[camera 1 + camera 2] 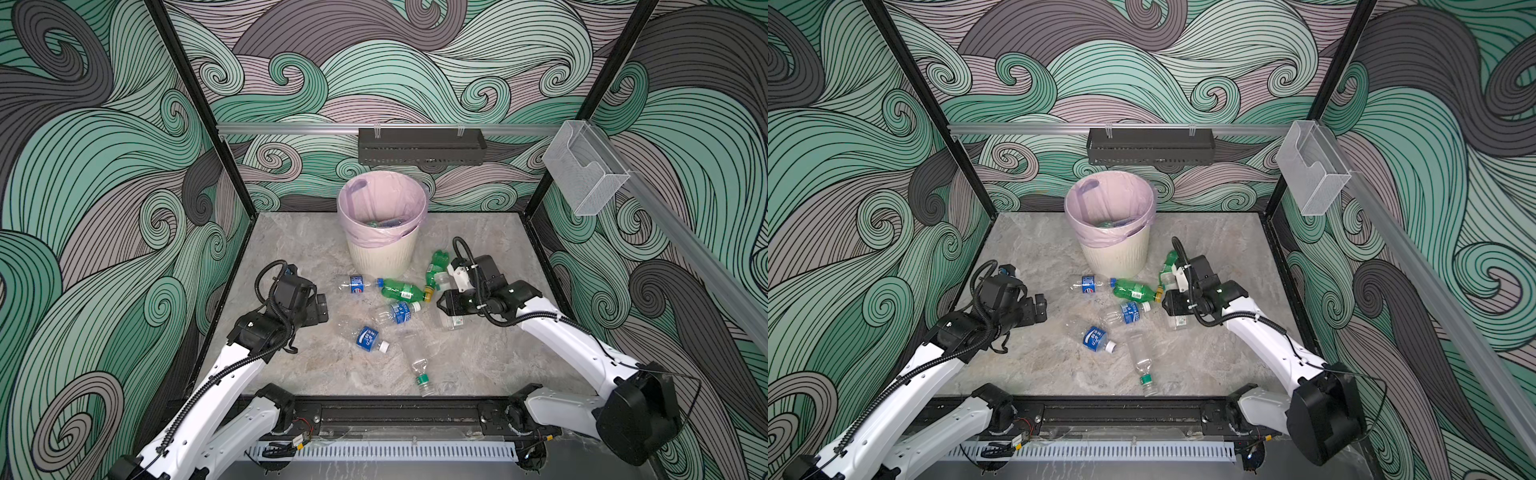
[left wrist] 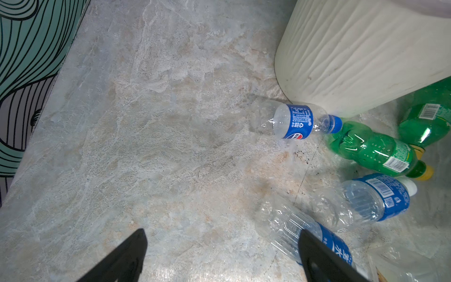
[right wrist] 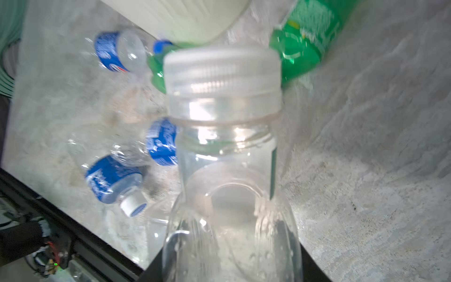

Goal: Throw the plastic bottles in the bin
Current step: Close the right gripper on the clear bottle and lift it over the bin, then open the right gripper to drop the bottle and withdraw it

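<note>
Right now my right end effector (image 1: 451, 305) is clamped across the body of a clear bottle (image 3: 224, 156), its cap (image 3: 222, 70) pointing up, so I judge a short lift and swing would drop it in the bin at the back of the tabletop. My left end effector (image 2: 222, 234) hangs wide open just beside a blue-labelled bottle (image 2: 285, 227), placed to straddle it next.

bin (image 1: 380, 257) cream, ribbed | liner (image 1: 382, 195) pale pink | tabletop (image 1: 291, 249) grey-beige marble | walls (image 1: 374, 62) teal, grey, mauve swirls | green bottle (image 1: 401, 289) yellow cap | Pepsi bottle (image 1: 356, 284) clear, blue label, blue cap
</note>
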Motion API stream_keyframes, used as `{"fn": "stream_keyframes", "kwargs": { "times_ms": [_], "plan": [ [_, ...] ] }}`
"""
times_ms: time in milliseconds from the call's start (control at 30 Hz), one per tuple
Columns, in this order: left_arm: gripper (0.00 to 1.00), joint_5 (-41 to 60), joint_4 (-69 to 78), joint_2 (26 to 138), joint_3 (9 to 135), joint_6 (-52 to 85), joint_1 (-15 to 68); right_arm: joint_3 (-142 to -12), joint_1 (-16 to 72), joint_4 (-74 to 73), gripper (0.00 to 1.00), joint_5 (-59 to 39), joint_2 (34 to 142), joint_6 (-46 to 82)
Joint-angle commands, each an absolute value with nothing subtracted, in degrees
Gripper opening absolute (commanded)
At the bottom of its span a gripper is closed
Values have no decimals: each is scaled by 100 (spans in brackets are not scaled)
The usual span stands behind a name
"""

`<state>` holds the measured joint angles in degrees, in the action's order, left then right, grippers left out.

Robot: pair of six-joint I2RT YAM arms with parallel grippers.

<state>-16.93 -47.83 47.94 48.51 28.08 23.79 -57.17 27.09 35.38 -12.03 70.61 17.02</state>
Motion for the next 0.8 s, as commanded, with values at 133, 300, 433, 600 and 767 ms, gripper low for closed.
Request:
{"fn": "stream_keyframes", "kwargs": {
  "times_ms": [133, 300, 433, 600, 767],
  "plan": [
    [99, -1682, -4827, 4912, 5099, 2926, 2341, -9220, 2716, 3169, 48, -2034, 8076, 1669],
    [99, -1721, -4873, 4961, 5203, 3300, 2338, -12716, 2721, 3174, 76, -1906, 10506, 2241],
    [99, -1603, -5208, 4954, 5376, 3339, 2339, -14708, 2762, 4202, 92, -1798, 11503, 2011],
    [99, -1607, -5718, 4789, 5554, 3481, 2338, -12778, 2898, 3920, 99, -1540, 10325, 1217],
    [99, -1496, -5837, 4771, 5615, 3492, 2337, -9594, 2913, 2467, 100, -1385, 8394, 1079]
  ]
}}
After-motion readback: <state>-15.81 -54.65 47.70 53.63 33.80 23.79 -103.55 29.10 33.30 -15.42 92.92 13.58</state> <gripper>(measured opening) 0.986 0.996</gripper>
